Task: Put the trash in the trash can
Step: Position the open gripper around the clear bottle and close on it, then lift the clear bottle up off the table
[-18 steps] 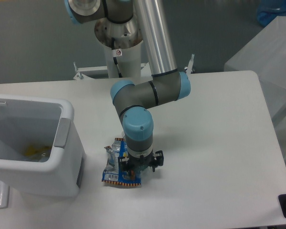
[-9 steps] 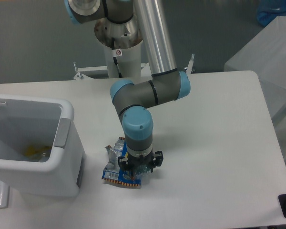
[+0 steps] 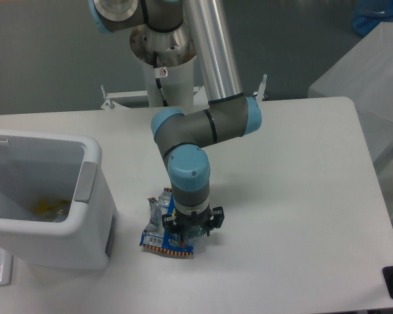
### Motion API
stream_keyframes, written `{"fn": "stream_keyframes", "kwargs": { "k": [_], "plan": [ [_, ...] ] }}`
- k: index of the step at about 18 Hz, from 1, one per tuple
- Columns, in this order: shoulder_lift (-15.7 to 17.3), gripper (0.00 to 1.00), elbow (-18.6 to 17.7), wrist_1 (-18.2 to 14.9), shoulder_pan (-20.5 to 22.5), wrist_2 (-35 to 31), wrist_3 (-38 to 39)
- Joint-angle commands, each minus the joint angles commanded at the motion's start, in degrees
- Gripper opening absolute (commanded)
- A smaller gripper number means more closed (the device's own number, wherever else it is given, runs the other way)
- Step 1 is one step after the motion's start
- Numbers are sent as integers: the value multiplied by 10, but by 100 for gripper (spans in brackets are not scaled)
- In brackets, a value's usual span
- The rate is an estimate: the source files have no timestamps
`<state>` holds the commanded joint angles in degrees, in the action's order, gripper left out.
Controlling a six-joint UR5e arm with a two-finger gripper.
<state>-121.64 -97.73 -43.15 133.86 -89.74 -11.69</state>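
Camera view: gripper (image 3: 187,232) points straight down onto the blue snack wrapper (image 3: 158,241) and crushed bottle (image 3: 159,210) lying on the white bench (image 3: 295,196) just right of the white trash can (image 3: 65,222), can't tell if its fingers are closed

The gripper (image 3: 187,230) at lower centre hides its own fingertips and much of the blue snack wrapper (image 3: 158,241) and crumpled clear plastic (image 3: 158,210) beneath it, while the white trash can (image 3: 85,196) is cut off at the left edge.
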Motion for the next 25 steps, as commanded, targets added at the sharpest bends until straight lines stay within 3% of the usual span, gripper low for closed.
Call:
{"fn": "stream_keyframes", "kwargs": {
  "k": [6,10,15,18,25],
  "plan": [
    [18,67,5,0,2,0,0],
    [53,67,12,3,7,2,-1],
    [85,67,38,4,10,7,-10],
    [98,63,54,4,14,33,-11],
    [132,63,97,4,35,84,-4]
  ]
}}
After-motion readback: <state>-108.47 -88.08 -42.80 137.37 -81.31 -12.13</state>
